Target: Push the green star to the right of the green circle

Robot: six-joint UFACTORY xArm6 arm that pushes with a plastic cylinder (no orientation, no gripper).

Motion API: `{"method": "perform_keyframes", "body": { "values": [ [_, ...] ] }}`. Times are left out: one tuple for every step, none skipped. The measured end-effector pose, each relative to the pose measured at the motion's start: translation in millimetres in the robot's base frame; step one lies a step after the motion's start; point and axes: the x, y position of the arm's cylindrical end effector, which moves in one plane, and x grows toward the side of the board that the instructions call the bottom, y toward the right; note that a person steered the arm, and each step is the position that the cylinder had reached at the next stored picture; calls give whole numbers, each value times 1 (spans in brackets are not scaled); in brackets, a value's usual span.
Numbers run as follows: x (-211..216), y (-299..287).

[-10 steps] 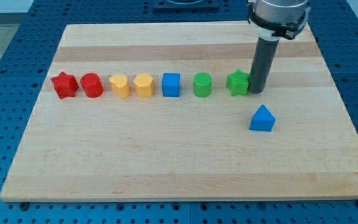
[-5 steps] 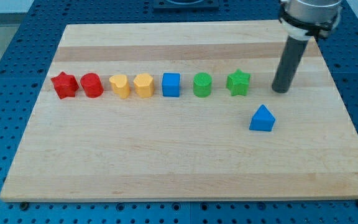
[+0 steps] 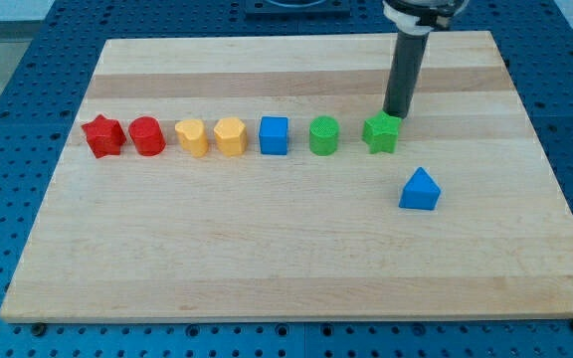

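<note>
The green star (image 3: 382, 132) sits on the wooden board (image 3: 286, 249), just to the right of the green circle (image 3: 323, 135), with a small gap between them. Both lie in a row of blocks across the board. My tip (image 3: 396, 114) stands at the star's upper right edge, touching or nearly touching it. The dark rod rises from there to the view's top.
Left of the green circle the row holds a blue cube (image 3: 275, 135), two yellow blocks (image 3: 230, 136) (image 3: 193, 138), a red circle (image 3: 147, 136) and a red star (image 3: 102, 136). A blue triangle (image 3: 420, 189) lies below and right of the green star.
My tip moved from the star's right side out to the right, then back left and up to the star's upper right edge. The star shows no clear shift.
</note>
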Motion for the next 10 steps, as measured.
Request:
{"method": "perform_keyframes", "body": {
  "values": [
    [0,-3],
    [3,-3],
    [7,-3],
    [10,-5],
    [14,-11],
    [14,-17],
    [13,-17],
    [10,1],
    [13,37],
    [27,64]
  ]
}}
